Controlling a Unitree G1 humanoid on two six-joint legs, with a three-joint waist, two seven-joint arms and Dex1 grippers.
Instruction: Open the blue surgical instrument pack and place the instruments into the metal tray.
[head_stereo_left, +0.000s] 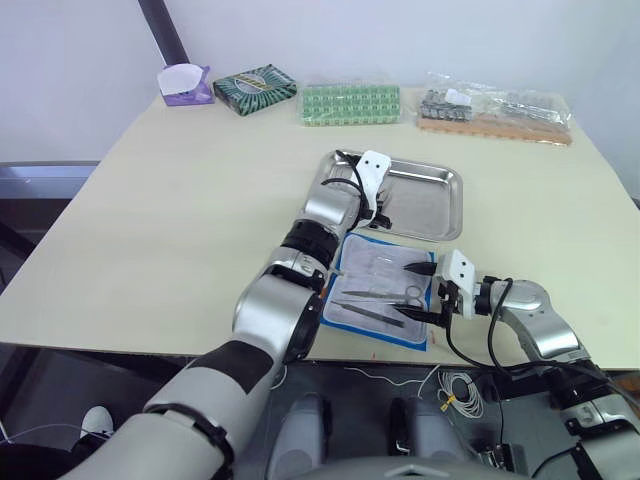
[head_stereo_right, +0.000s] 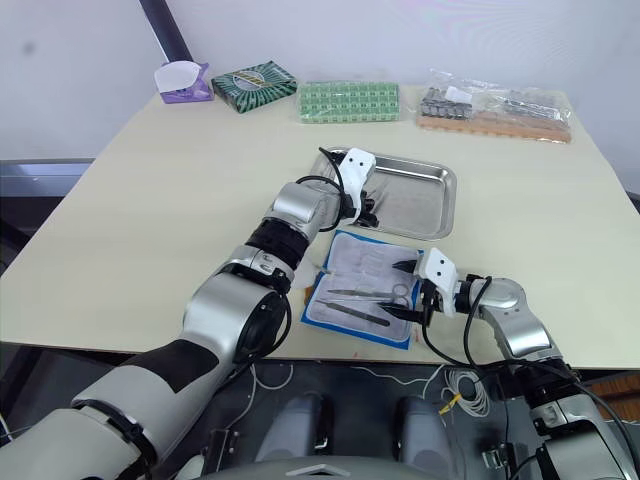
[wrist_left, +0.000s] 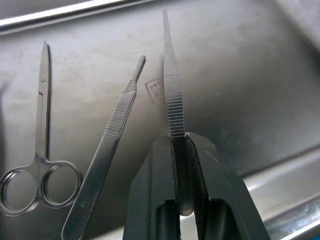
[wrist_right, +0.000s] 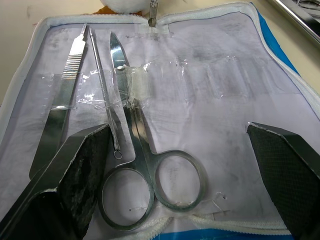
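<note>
The left gripper (wrist_left: 186, 150) had its fingers clamped on tweezers (wrist_left: 173, 100) over the metal tray (wrist_left: 250, 75), beside scissors (wrist_left: 37, 165) already delivered. The right gripper (wrist_right: 175, 170), fingers apart, straddled remaining scissors (wrist_right: 145, 165) in the opened blue surgical instrument pack (wrist_right: 225, 100). Next: release, then grasp.

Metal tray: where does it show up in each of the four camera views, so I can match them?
Left eye view: metal tray mid-table, just beyond the open blue pack.
Right eye view: same place.
Left wrist view: its floor lies behind the tweezers gripped by the left hand.
Right wrist view: its rim shows past the pack's far corner.
Shared landmark: the blue pack.
</note>
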